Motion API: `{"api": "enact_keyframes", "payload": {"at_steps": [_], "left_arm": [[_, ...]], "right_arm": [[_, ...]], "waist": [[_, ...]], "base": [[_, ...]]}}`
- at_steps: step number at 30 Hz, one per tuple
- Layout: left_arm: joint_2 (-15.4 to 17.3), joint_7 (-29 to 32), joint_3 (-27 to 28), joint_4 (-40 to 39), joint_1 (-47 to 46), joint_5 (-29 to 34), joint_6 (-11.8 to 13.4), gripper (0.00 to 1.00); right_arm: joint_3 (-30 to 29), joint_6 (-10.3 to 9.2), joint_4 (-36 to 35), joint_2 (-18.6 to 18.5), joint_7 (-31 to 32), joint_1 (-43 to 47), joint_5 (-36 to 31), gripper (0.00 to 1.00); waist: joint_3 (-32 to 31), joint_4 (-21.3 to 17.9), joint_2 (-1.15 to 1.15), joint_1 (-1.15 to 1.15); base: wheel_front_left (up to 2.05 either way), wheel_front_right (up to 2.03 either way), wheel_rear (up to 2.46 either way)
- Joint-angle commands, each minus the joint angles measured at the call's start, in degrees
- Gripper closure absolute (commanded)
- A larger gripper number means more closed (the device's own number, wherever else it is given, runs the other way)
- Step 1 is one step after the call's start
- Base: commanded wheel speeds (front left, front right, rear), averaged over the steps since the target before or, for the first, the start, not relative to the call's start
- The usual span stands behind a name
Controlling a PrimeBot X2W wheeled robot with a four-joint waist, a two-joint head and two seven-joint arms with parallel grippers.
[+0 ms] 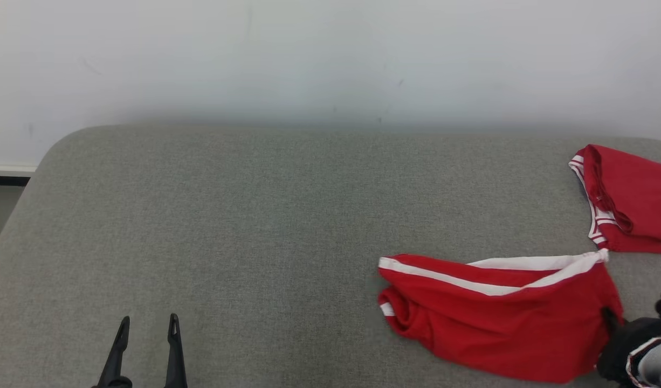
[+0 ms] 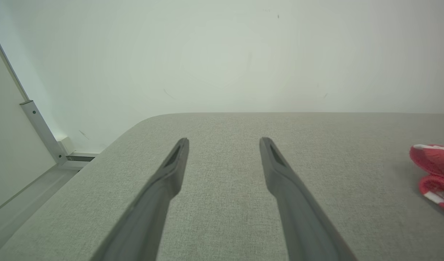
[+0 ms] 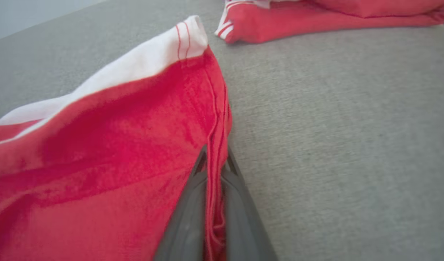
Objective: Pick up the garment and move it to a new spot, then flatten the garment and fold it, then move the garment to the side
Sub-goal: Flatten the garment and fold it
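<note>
- Two red, white-striped pieces are seen in the head view on the grey surface [image 1: 228,226]: the garment [image 1: 497,318] at lower right, a second garment [image 1: 638,199] beyond it.
- The left gripper [image 1: 147,323] is held spread at lower left; the right edge of the garment is pinched by the right gripper [image 1: 610,318].
- In the left wrist view, the left gripper [image 2: 224,139] is spread over the surface [image 2: 222,203], the garment [image 2: 434,166] at far right.
- In the right wrist view, a seam of the garment [image 3: 117,152] is clamped by the right gripper [image 3: 215,156].
</note>
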Motion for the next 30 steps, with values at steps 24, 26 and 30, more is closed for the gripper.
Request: {"api": "enact_keyframes", "payload": {"at_steps": [24, 26, 30], "left_arm": [[-0.56, -0.16, -0.48, 0.06, -0.14, -1.06, 0.21, 0.00], [-0.58, -0.16, -0.67, 0.11, -0.24, -1.05, 0.11, 0.00], [-0.57, -0.16, -0.81, 0.30, -0.34, -0.94, -0.28, 0.00]], "right_arm": [[3.22, -0.18, -31.36, -0.50, -3.52, 4.04, -0.34, 1.00], [3.42, -0.18, -34.82, 0.60, -2.44, 5.09, -1.34, 1.00], [3.71, -0.18, -40.83, 3.35, 0.07, 6.85, -3.54, 1.00]], "waist": [[0.13, -2.91, 0.00, 0.00], [0.14, -2.48, 0.00, 0.00], [0.04, -1.46, 0.00, 0.00]], "base": [[0.00, 0.00, 0.00], [0.00, 0.00, 0.00], [0.00, 0.00, 0.00]]}}
